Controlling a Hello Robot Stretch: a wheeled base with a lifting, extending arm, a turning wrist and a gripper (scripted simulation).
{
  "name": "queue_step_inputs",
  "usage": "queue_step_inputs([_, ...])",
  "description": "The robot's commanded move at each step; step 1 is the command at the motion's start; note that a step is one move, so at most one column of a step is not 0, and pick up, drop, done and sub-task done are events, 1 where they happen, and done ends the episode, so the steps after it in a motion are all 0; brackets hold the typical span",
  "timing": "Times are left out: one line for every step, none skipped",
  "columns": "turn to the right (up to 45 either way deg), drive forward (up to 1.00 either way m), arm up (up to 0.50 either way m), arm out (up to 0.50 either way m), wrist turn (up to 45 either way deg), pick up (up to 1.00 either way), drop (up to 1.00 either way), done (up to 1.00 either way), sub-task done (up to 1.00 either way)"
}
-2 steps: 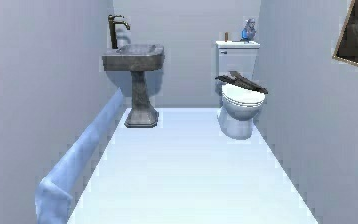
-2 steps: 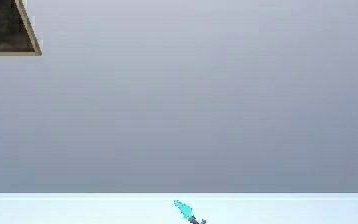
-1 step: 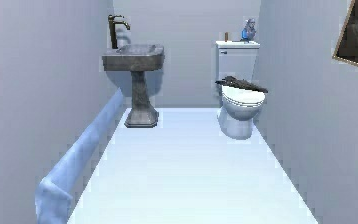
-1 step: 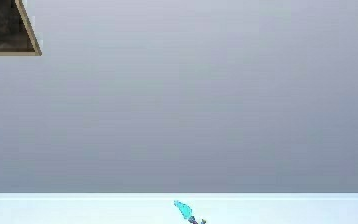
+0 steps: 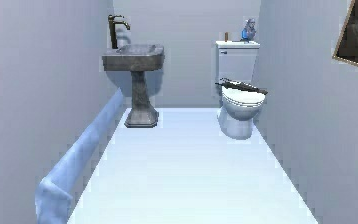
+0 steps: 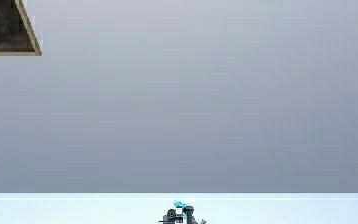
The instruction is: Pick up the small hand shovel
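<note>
A dark, slim thing (image 5: 242,89) lies across the seat of the white toilet (image 5: 237,110) at the far end of the room; its shape is too small to name. In the arm side view the gripper (image 6: 179,215) pokes up at the bottom edge, just right of the middle, as a dark body. A small teal blob (image 6: 184,206) sits at its top, with pale floor behind it. I cannot tell whether the gripper holds anything.
A grey pedestal sink (image 5: 135,62) with a dark tap stands at the back left. A pale blue towel hangs along the left wall. A small blue thing (image 5: 249,30) stands on the toilet tank. A framed picture (image 5: 354,35) (image 6: 9,27) hangs on the wall.
</note>
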Motion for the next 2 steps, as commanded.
queue_step_inputs([0.0,0.0,0.0,0.0,45.0,0.0,0.0,0.0,0.0])
queue_step_inputs([0.0,0.0,0.0,0.0,45.0,0.0,0.0,0.0,0.0])
